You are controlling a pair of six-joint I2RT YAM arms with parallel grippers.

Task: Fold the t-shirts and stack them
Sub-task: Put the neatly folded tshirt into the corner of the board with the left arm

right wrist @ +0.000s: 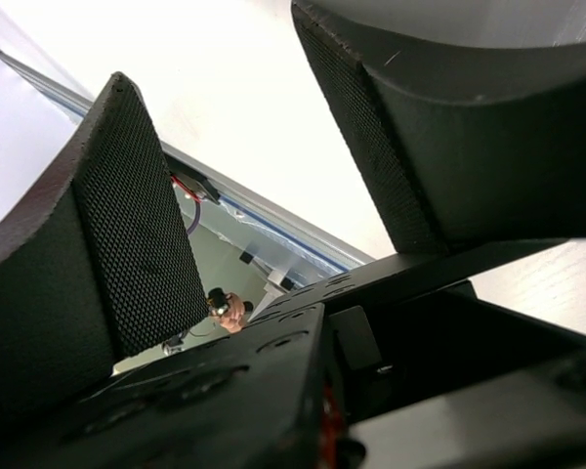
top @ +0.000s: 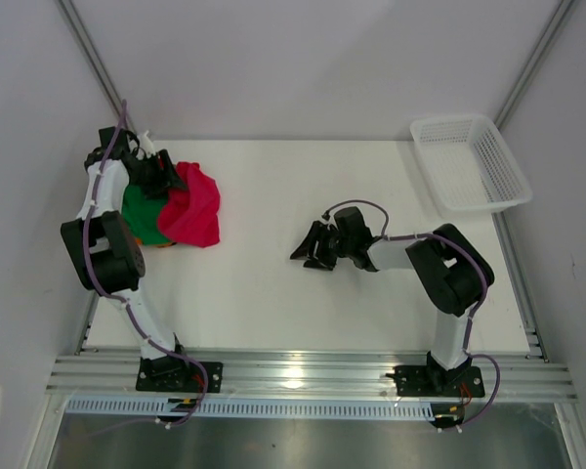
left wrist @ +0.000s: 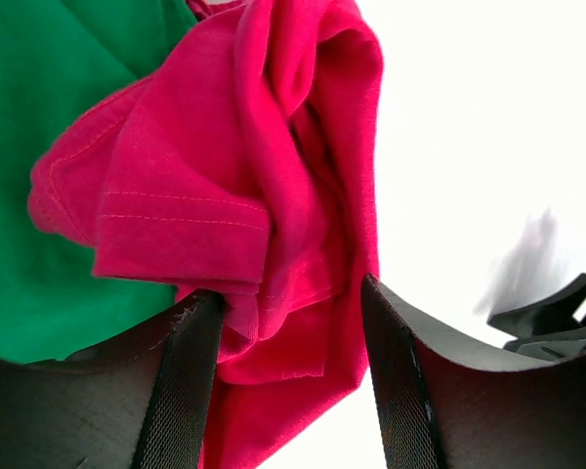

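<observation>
Cloth of the red t-shirt [left wrist: 225, 195] lies between the spread jaws of the left gripper [left wrist: 288, 291], a green t-shirt [left wrist: 39, 107] beside it. Right gripper [right wrist: 225, 107] stands open.

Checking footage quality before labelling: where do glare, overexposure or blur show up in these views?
Top external: even and sharp, with glare on the metal rail. Left wrist: table blown out white, crimson t-shirt crisp down to its stitching. Right wrist: pads show sharp mesh texture, table behind washed out too.

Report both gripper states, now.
Left gripper: open, red shirt loose between its fingers.
Right gripper: open, empty.
</observation>
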